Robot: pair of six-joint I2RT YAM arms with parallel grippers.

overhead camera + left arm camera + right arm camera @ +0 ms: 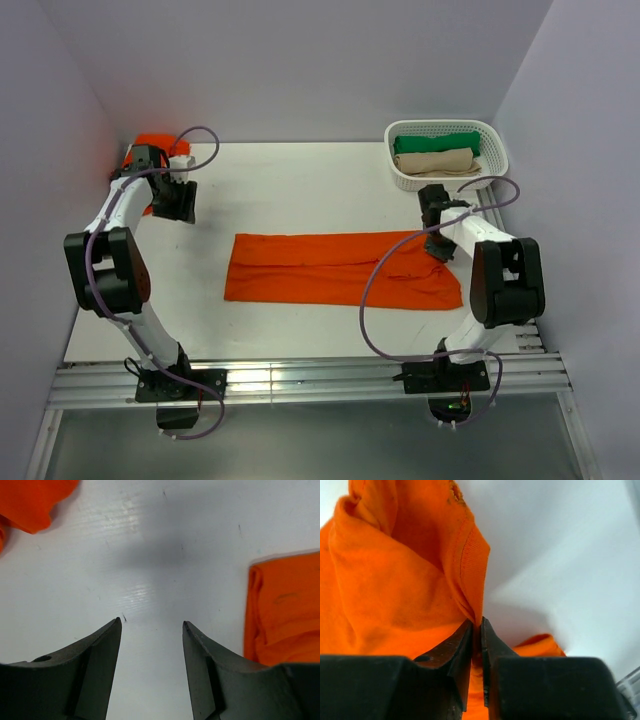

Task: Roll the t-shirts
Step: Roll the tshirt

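A bright orange t-shirt point(340, 268), folded into a long band, lies flat across the middle of the table. My right gripper point(440, 247) is at its right end, and in the right wrist view that gripper point(476, 622) is shut on a ribbed edge of the t-shirt point(395, 590), with the cloth bunched up above the jaws. My left gripper point(180, 206) hovers past the band's left end. Its jaws point(152, 622) stand open over bare table, the t-shirt's end point(285, 610) off to their right. Another orange t-shirt point(155, 145) lies bunched in the back left corner point(30, 500).
A white mesh basket point(495, 150) stands at the back right and holds a green roll point(435, 142) and a beige roll point(437, 163). Walls close in the table on the left, back and right. Purple cables loop from both arms.
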